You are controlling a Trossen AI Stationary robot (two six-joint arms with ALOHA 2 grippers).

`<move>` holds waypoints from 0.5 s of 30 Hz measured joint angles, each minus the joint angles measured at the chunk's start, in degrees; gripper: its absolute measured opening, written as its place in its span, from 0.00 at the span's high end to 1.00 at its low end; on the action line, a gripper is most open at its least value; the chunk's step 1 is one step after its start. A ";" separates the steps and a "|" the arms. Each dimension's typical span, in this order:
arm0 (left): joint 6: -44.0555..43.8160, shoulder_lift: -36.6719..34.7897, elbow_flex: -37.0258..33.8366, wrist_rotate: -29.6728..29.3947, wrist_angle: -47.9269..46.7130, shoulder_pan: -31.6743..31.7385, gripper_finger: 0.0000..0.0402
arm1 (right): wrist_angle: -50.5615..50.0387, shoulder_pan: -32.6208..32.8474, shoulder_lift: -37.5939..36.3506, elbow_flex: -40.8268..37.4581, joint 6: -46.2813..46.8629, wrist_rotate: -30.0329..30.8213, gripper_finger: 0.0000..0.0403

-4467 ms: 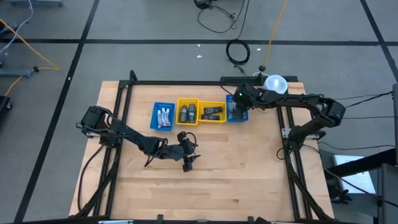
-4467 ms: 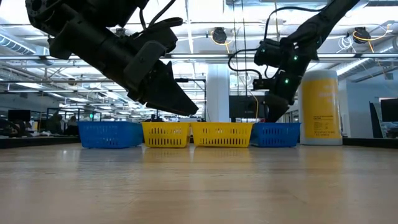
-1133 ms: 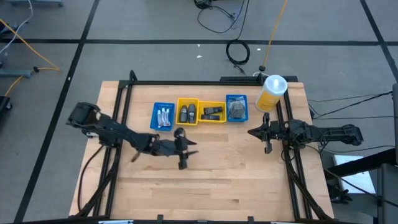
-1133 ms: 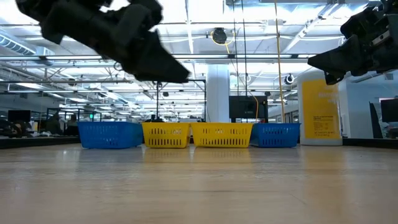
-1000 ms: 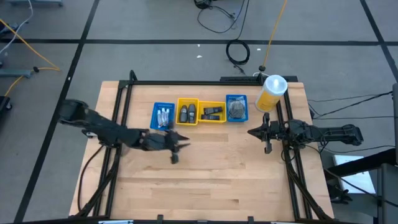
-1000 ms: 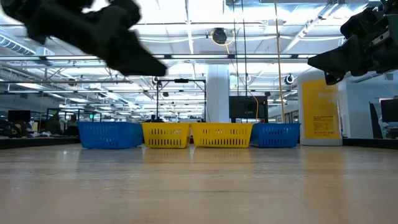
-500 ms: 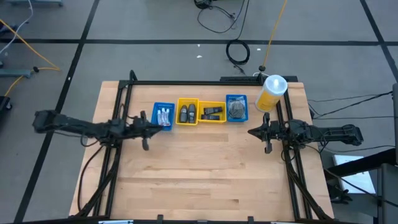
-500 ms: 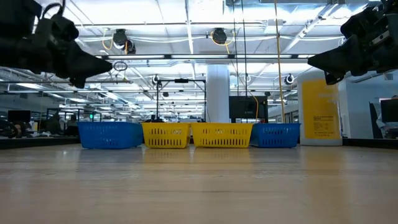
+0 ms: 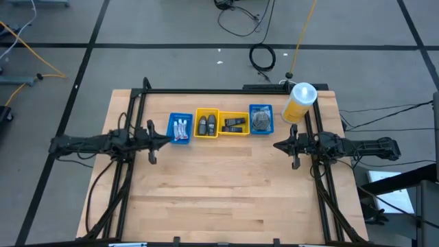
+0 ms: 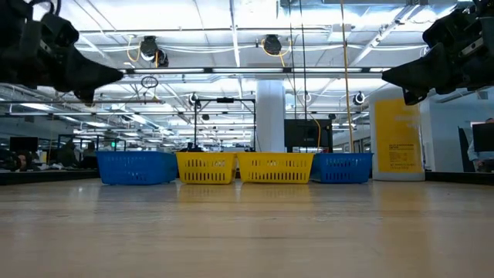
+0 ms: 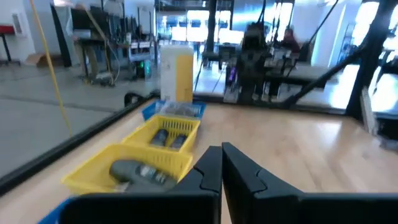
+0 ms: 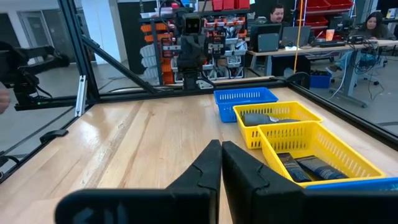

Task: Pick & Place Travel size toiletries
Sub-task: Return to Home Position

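Four small trays stand in a row at the table's far side. A blue tray [image 9: 180,128] holds white tubes, a yellow tray [image 9: 207,123] holds dark bottles [image 11: 143,172], another yellow tray [image 9: 234,124] holds black packets [image 12: 308,167], and a blue tray [image 9: 260,119] holds grey discs. My left gripper [image 9: 167,136] hovers level and shut just left of the first blue tray, holding nothing [image 11: 221,157]. My right gripper [image 9: 276,145] hovers level and shut at the table's right side, pointing left, also holding nothing [image 12: 221,153].
A tall yellow bottle with a white cap [image 9: 299,101] stands at the far right corner, behind my right arm. Black frame rails [image 9: 206,90] run along the table's far, left and right sides. The bare wooden top [image 9: 219,185] stretches toward the near edge. People sit at desks [image 12: 277,14] beyond the table.
My left gripper has drawn back from the middle of the table toward the left and far edges, and now lies level beside the left blue tray. The right arm has drawn back from over the right blue tray to the table's right side.
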 joint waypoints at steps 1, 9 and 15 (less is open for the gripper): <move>-0.30 -1.54 0.08 0.11 -0.94 0.00 0.99 | 0.00 0.00 0.00 0.00 0.00 0.00 0.98; 8.19 -1.40 0.45 -1.12 -1.77 0.00 0.93 | 0.07 0.00 0.02 0.00 0.00 0.00 0.98; 9.03 -0.77 0.42 -1.06 -1.26 0.00 0.91 | 0.20 0.00 0.00 0.00 -0.01 0.01 0.98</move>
